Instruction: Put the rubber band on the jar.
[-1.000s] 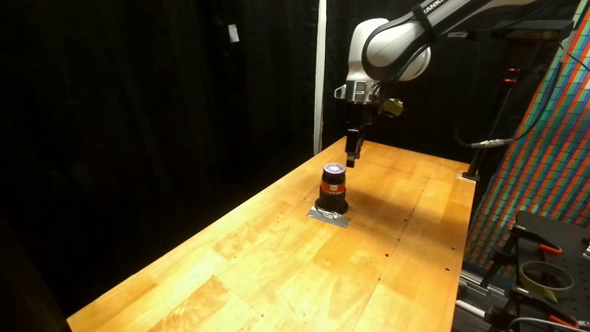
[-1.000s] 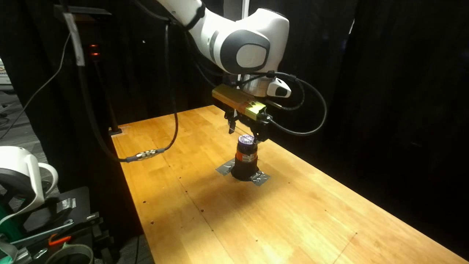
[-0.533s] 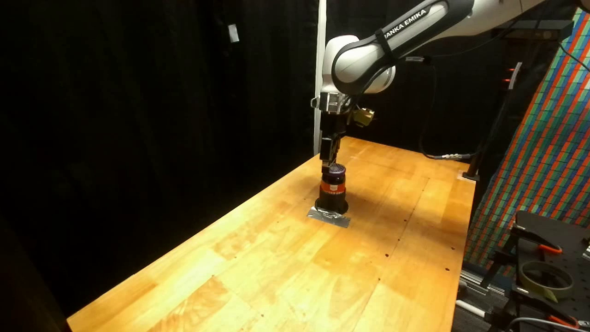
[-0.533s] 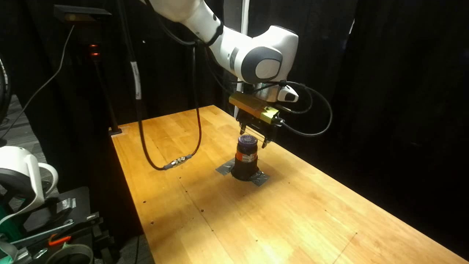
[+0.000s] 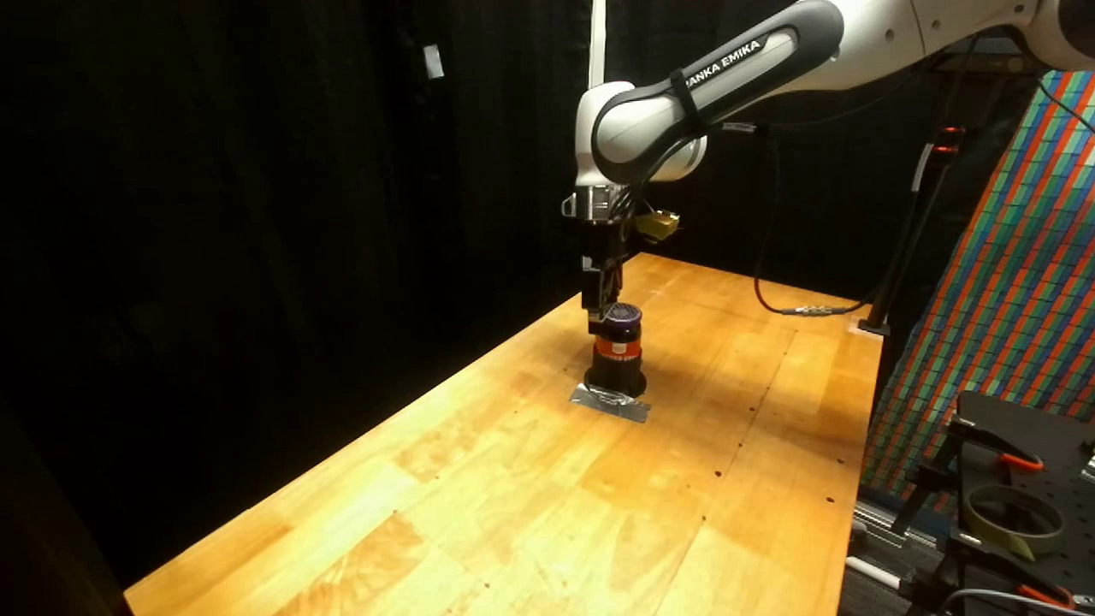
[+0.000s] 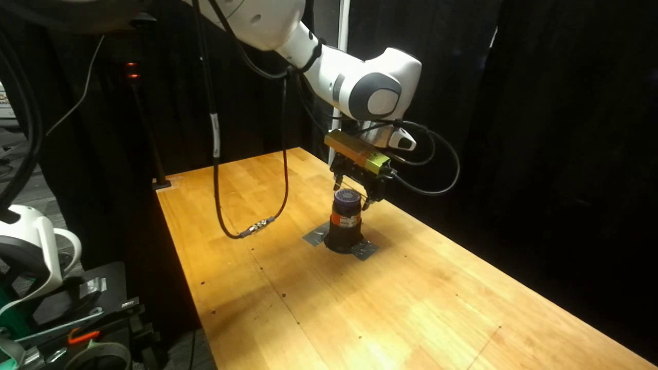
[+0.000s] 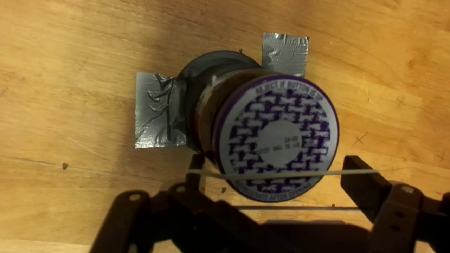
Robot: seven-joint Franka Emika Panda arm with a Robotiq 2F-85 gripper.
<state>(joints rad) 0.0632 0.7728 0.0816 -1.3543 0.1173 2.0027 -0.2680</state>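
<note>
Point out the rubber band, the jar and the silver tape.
Rubber band (image 7: 281, 174), wrist view: middle of its pale strand.
Jar (image 5: 618, 349), in an exterior view: its orange-red label.
Silver tape (image 7: 154, 111), wrist view: middle of the left-hand piece.

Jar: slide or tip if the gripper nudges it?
The jar probably won't slide: tape runs from its black base onto the table. Tipping looks unlikely too, since that black base flares wider than the lid.
</note>
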